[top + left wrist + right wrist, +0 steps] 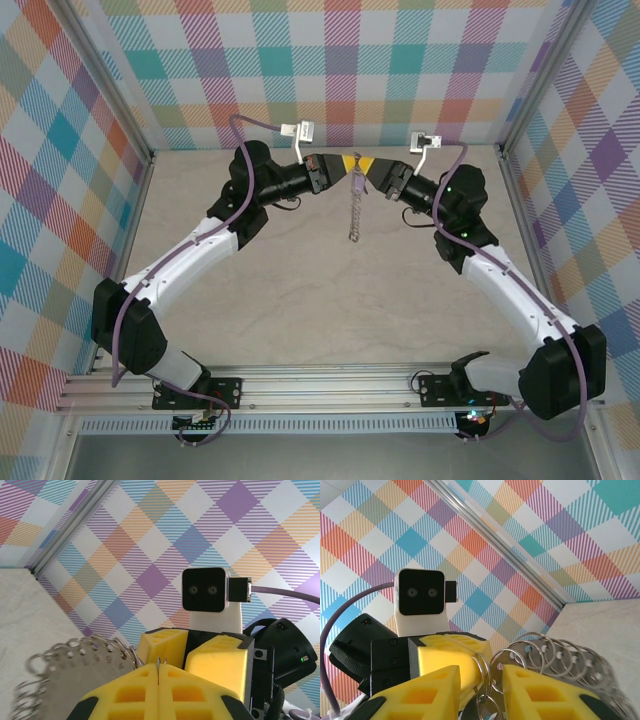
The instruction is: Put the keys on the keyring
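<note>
The keyring is a silver plate with small rings along its edge, and it hangs straight down from where my two grippers meet above the table's far middle. My left gripper is shut, its yellow pads pinching the thin edge of a ring; the rest of the keyring hangs down below it. My right gripper faces it with its jaws apart, and a ring stands in the gap without being pinched. A tiny lilac speck at the keyring's top looks like the keys, too small to tell more.
Checked walls close in the beige table at the back and on both sides. An aluminium rail runs along the near edge by the arm bases. The keyring's lower end hangs well above the table surface.
</note>
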